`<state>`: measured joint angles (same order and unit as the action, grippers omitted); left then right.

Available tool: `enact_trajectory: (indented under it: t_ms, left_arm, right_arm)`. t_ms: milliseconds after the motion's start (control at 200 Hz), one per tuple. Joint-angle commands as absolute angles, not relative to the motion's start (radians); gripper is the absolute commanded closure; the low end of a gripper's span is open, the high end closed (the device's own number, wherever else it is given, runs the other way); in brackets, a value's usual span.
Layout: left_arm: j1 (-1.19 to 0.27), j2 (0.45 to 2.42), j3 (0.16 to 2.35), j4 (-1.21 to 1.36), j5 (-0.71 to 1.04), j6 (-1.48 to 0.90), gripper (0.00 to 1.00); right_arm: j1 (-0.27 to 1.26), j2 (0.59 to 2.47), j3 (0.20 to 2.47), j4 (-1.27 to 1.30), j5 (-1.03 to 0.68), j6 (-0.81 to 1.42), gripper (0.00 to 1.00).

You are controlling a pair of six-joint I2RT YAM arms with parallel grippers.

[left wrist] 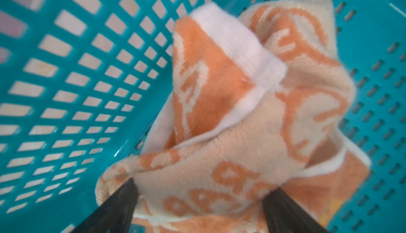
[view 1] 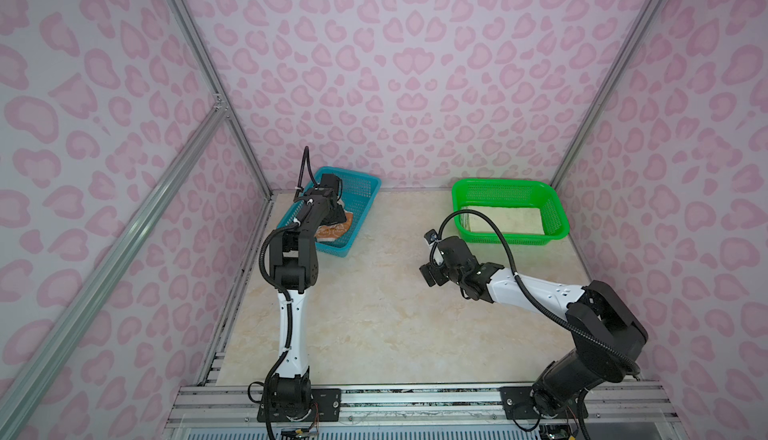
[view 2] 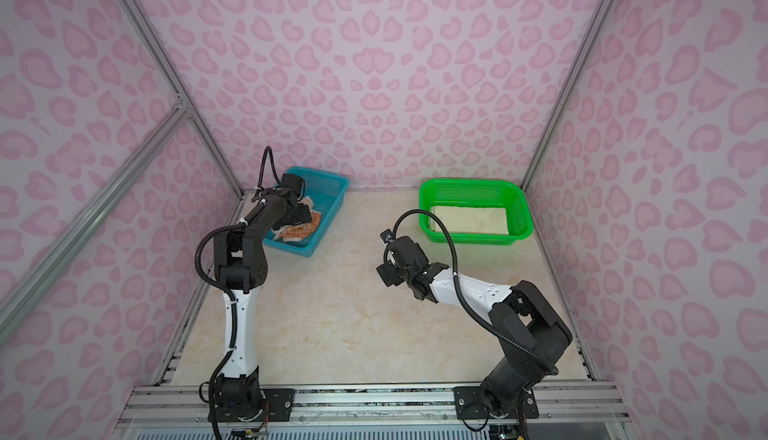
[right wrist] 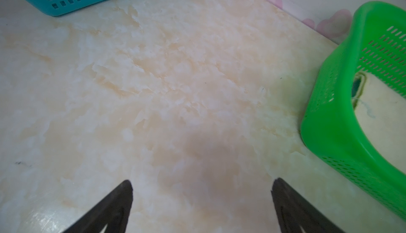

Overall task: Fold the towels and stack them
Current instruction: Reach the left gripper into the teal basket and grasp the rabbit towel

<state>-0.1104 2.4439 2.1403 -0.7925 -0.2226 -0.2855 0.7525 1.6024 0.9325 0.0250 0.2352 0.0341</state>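
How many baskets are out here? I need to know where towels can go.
2. The blue basket sits at the back left, holding a crumpled orange towel; the green basket sits at the back right, holding a cream towel. No others seem hidden.

The peach towel in the teal basket, at the table's far left corner, is showing a peach ground with orange loops and figures, a deeper orange reverse and a white border band. The green basket at the far right corner is holding a cream towel carrying a thin blue line and a teal patch at its folded edge. The table is displaying cream marbling with tan veins, and the walls are wearing pink blotches on pale lilac.
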Motion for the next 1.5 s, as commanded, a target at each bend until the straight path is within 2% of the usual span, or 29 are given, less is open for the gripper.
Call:
enact_trajectory:
  t_ms: [0,45,135,185,250,265,455,825,1495]
  left_arm:
    - [-0.110,2.484,2.199,-0.900,-0.204,-0.261,0.19]
    - [-0.109,2.485,2.203,-0.899,-0.205,-0.260,0.25]
    - [-0.110,2.476,2.195,-0.892,-0.206,-0.259,0.48]
    - [-0.110,2.470,2.188,-0.885,-0.208,-0.259,0.72]
    - [-0.110,2.458,2.178,-0.877,-0.211,-0.260,0.95]
    - [-0.109,2.457,2.178,-0.877,-0.213,-0.260,0.97]
    - [-0.110,2.394,2.171,-0.877,-0.208,-0.260,0.98]
    - [-0.111,2.129,1.943,-0.717,-0.194,-0.243,0.98]
    - [-0.116,2.030,1.842,-0.679,-0.154,-0.248,0.98]
  right_arm:
    - [0.755,1.618,0.945,0.008,0.212,0.044,0.01]
    - [0.755,1.624,0.952,0.005,0.206,0.046,0.02]
    - [0.755,1.630,0.964,-0.003,0.197,0.048,0.01]
    - [0.755,1.634,0.969,-0.006,0.192,0.048,0.01]
    - [0.755,1.637,0.974,-0.013,0.186,0.046,0.01]
    - [0.755,1.638,0.976,-0.016,0.187,0.048,0.02]
    - [0.755,1.652,1.000,-0.049,0.189,0.064,0.07]
    - [0.755,1.657,0.989,-0.034,0.175,0.077,0.06]
    - [0.755,1.652,0.968,-0.012,0.162,0.077,0.06]
